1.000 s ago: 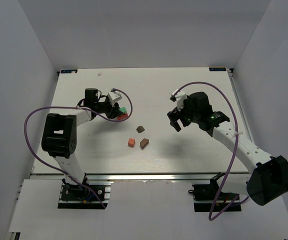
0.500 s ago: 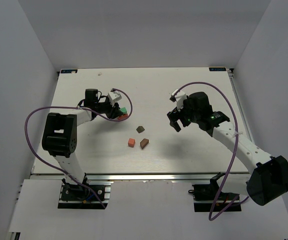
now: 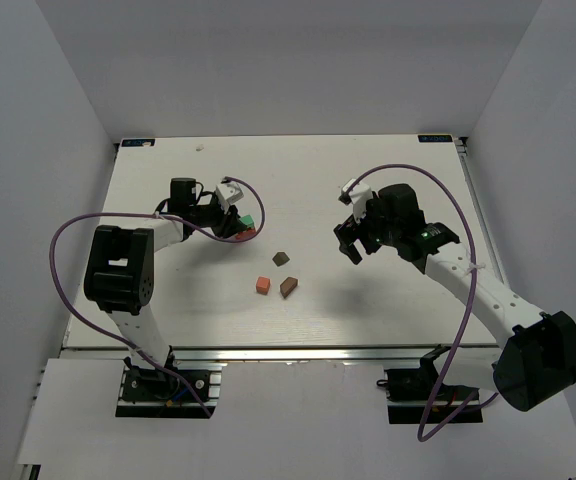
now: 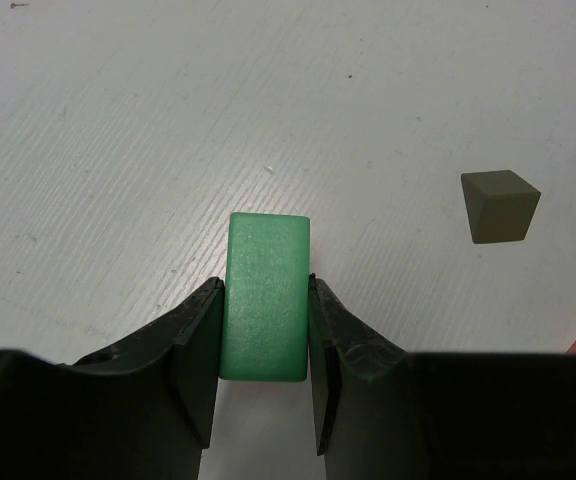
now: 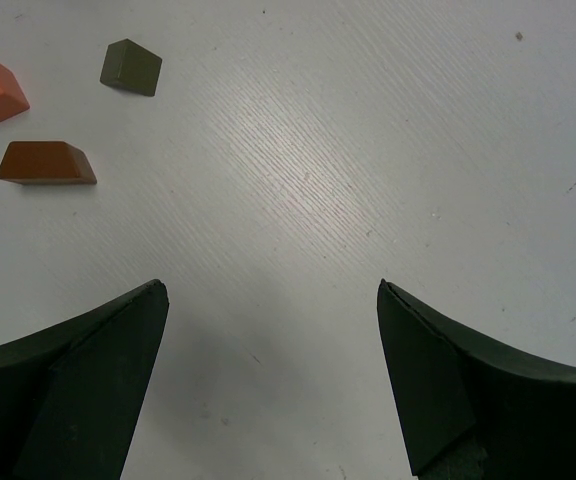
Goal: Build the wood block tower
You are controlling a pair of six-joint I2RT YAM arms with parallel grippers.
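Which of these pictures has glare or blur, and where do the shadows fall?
Right wrist: a soft bright sheen on the table, nothing blurred. Left wrist: the green block crisp, the fingers black and featureless. Top external: even light, only faint shadows near both hands.

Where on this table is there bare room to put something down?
Bare: the far strip of the table, and the gap between the brown block and the right tool. Crowded: from the left tool to the orange cube and olive block.

A lab test cell: white table [image 3: 388,170] boxed by plain grey walls [image 3: 288,60].
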